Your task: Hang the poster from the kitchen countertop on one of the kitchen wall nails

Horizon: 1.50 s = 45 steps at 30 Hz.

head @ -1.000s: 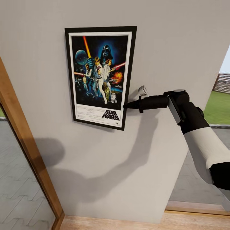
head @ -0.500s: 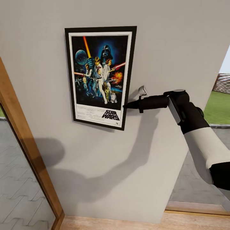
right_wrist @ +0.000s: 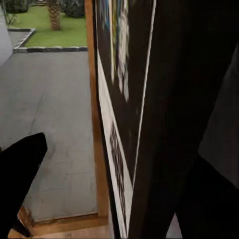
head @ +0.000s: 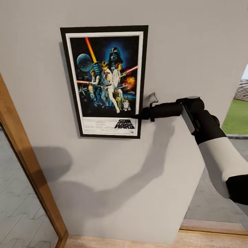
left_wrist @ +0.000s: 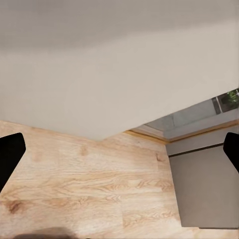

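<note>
The poster (head: 105,81) looks like printed paper in a matt black frame, the wall (head: 193,48) plain matt, the floor (left_wrist: 84,184) probably grainy pale wood.

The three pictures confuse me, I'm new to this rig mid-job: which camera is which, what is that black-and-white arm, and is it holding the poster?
The big picture is from the camera on the robot's head, looking at a plain wall. The black-and-white limb coming in from the right is the robot's right arm; its right tool reaches the right edge of the poster, low down near the logo. The poster lies flat against the wall, about upright.

The other two come from cameras near each tool. In the right wrist picture the poster is seen edge-on, very close, with one dark finger on either side of it, so the right tool looks open around its edge, and I cannot see actual contact. In the left wrist picture the left tool points down at a wooden floor; its fingertips sit wide apart, holding nothing.
</note>
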### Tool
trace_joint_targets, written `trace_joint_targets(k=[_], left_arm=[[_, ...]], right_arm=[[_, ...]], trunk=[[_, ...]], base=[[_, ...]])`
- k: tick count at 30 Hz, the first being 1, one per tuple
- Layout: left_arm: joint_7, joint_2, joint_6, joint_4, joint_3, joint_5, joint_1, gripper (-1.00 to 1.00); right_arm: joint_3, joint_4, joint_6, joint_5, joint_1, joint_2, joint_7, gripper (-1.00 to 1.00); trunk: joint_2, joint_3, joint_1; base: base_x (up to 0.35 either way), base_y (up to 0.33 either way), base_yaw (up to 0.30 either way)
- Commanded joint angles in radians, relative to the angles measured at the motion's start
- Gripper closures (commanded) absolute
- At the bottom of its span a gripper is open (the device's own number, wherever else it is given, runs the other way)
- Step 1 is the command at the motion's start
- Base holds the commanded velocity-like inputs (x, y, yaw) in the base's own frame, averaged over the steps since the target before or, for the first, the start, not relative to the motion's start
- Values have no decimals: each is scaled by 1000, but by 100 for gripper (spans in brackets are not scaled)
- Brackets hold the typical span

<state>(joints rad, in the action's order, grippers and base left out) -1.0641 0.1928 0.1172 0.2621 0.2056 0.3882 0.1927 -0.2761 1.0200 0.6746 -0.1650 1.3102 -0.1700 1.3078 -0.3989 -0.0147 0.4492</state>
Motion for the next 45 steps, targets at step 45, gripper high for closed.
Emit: trace_joint_targets(k=[45], left_arm=[[-2,14,8,-1,-1,5,1,-100]], right_arm=[[204,262,-242,-2,-695,-5,61,-100]], trunk=[[-1,-1,1]], base=[[-112,0,0]])
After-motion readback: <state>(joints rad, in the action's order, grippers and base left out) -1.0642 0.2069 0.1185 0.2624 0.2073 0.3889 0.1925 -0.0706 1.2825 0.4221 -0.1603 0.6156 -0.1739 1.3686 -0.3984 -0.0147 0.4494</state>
